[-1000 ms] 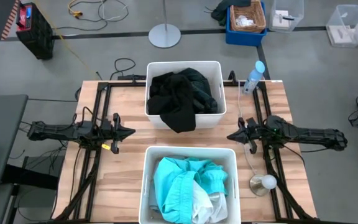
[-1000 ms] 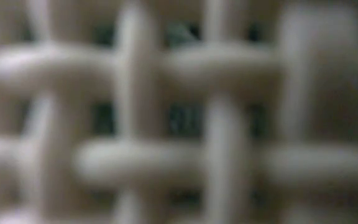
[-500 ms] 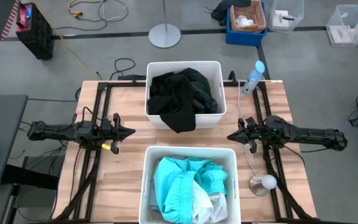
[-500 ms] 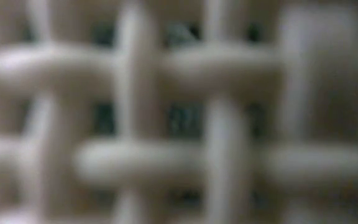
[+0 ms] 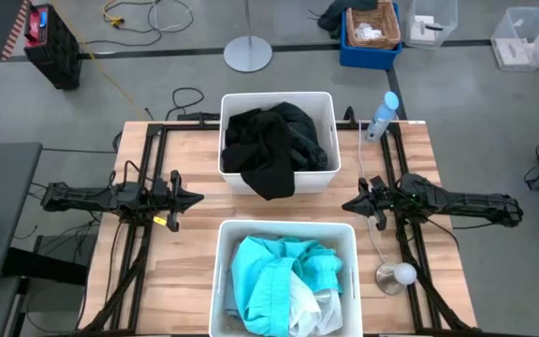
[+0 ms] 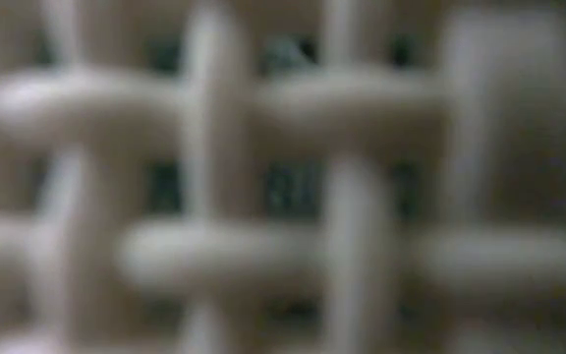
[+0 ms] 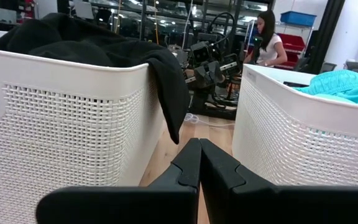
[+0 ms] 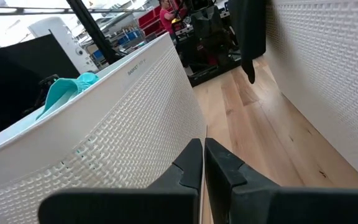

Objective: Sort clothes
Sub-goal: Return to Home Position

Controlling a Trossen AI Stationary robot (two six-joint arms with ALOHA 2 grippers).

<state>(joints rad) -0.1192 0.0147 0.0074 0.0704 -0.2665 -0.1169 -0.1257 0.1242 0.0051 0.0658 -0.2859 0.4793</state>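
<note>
The black and dark soft fabric garments [image 5: 274, 145] lie heaped in the far white rectangular plastic lattice bin [image 5: 276, 95] on the wooden table [image 5: 185, 253], one black piece draped over its near rim, while the bright turquoise and whitish garments [image 5: 279, 281] fill the near white lattice bin [image 5: 286, 225]. The left gripper [image 5: 195, 198] is at the table's left part and the right gripper [image 5: 347, 204] at its right part, both level with the gap between the bins, each with its two dark fingers pressed together on nothing. Raised lettering [image 8: 138, 65] on the near bin's rim is too small to read.
</note>
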